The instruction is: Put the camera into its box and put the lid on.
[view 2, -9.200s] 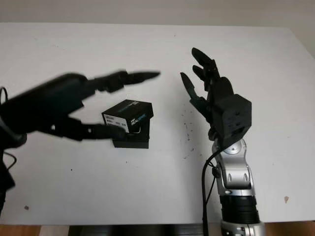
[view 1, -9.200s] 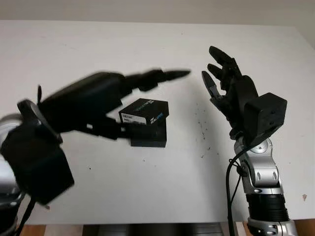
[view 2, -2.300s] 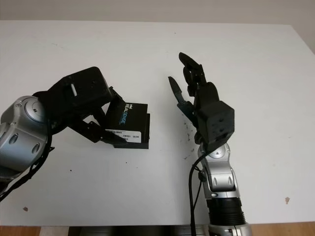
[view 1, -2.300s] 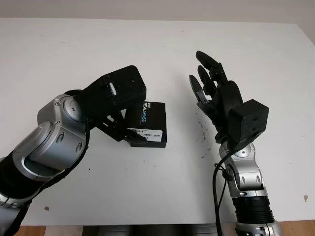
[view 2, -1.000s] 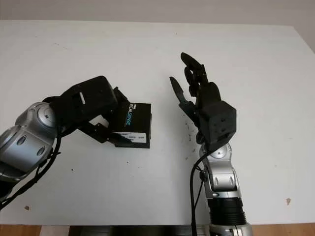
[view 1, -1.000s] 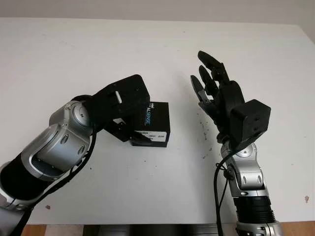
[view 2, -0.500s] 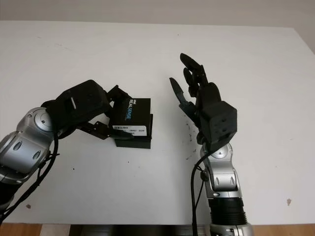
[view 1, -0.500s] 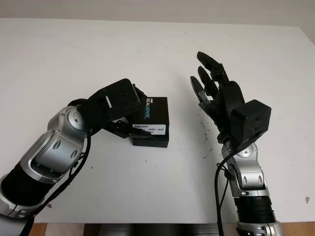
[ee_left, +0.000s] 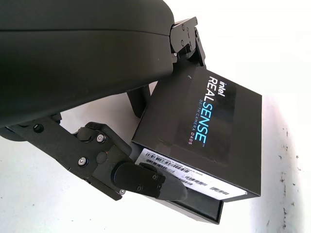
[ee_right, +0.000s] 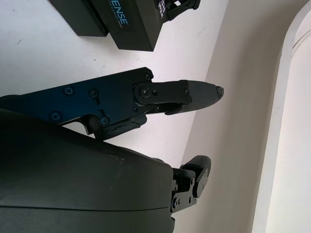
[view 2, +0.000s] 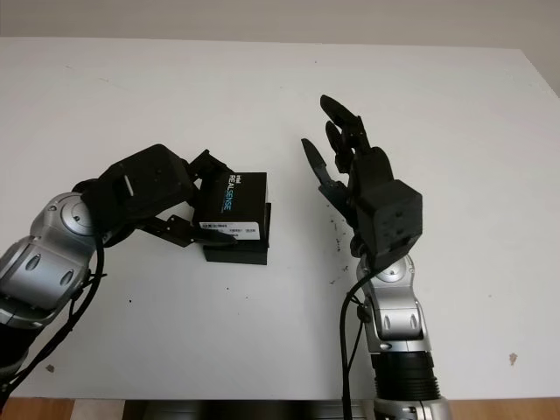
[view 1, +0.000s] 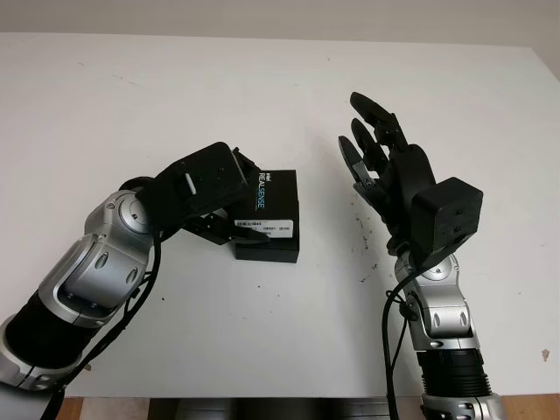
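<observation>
Black and printed in white and blue, the lid (ee_left: 209, 131) reads "intel REALSENSE" with "DEPTH CAMERA D405" in smaller letters beneath; a white barcode sticker (ee_left: 192, 177) runs along its near side. The left hand (view 1: 210, 197) grasps this lid, one finger under the sticker edge and others at the far edge, its arm reaching in from 7 o'clock. The lid sits tilted and offset on the black box (view 1: 267, 249), whose base pokes out toward 5 o'clock. Whether the camera is inside cannot be told. At 3 o'clock of the box, well apart, the right hand (view 2: 346, 162) is raised above the white tabletop (view 1: 262, 87), released, holding nothing, palm turned toward the box, forearm rising from 5 o'clock.
</observation>
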